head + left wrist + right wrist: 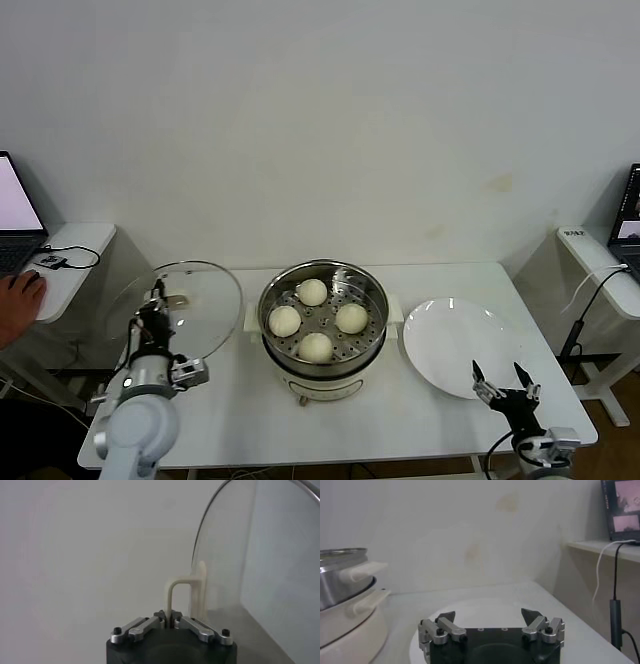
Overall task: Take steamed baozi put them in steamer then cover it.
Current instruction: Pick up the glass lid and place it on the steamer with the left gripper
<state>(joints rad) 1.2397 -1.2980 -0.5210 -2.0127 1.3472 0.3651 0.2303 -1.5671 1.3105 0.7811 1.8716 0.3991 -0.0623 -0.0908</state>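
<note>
Several cream-white baozi (pixel 315 346) lie on the perforated tray inside the steel steamer (pixel 277 295), mid-table. The glass cover (pixel 205 300) is lifted and held roughly level left of the steamer. My left gripper (pixel 157 303) is shut on its cream handle (pixel 172 592), and the lid's glass (pixel 235 555) fills one side of the left wrist view. My right gripper (pixel 505 383) hangs open and empty over the near edge of the white plate (pixel 450 340). In the right wrist view the right gripper (pixel 489 618) shows spread fingers above the plate, with the steamer (pixel 342 575) off to one side.
A side table with a laptop (pixel 12 215) and a person's hand (pixel 18 300) stands at the far left. Another side table with a laptop (pixel 628 215) and cables stands at the far right. A white wall backs the table.
</note>
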